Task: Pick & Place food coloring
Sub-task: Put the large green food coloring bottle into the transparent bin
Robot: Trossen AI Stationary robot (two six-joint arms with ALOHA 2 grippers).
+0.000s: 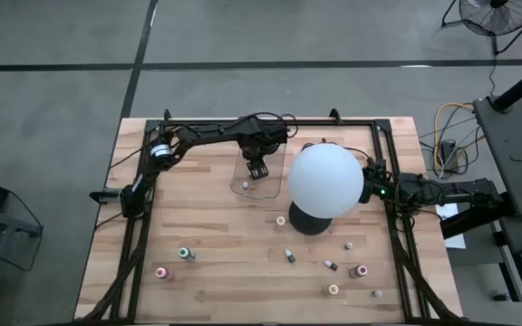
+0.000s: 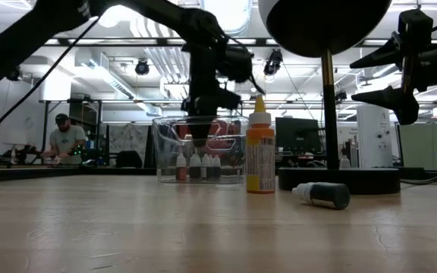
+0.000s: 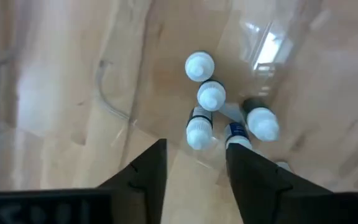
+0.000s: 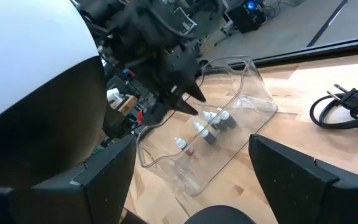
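Orange bottle (image 2: 260, 152) label unreadable, left tool (image 3: 194, 165) parted above white-capped bottles (image 3: 211, 94)

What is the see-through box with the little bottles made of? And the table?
The clear tray looks like thin glossy plastic: you see the bottles through its walls, and light glints on it. The table looks like pale wood: planks with grain lines show.

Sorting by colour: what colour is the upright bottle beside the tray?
Orange bottle, yellow cap; low view.
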